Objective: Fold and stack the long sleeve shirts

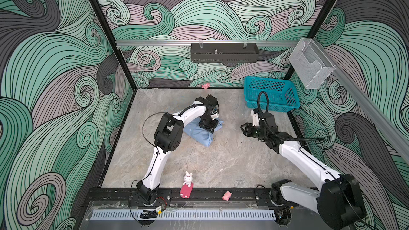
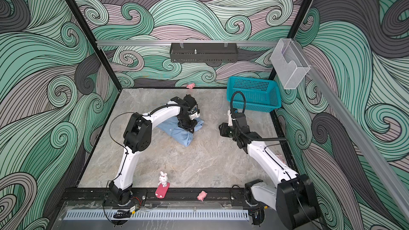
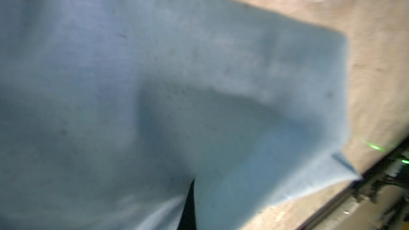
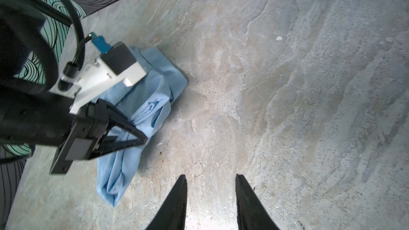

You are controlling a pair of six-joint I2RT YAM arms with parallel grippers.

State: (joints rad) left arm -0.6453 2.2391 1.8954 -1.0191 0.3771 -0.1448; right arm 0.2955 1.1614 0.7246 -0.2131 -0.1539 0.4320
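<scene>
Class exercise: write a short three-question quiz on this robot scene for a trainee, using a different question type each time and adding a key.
1. True or false: the right tool is gripping the shirt.
2. Multiple choice: where does the teal basket stand? A) by the front rail. B) at the far right corner of the table. C) on top of the shirt.
3. Fill the gap: the left tool is shut on the ____.

Key: 1 false, its jaws stand apart over bare table. 2 B. 3 shirt.
</scene>
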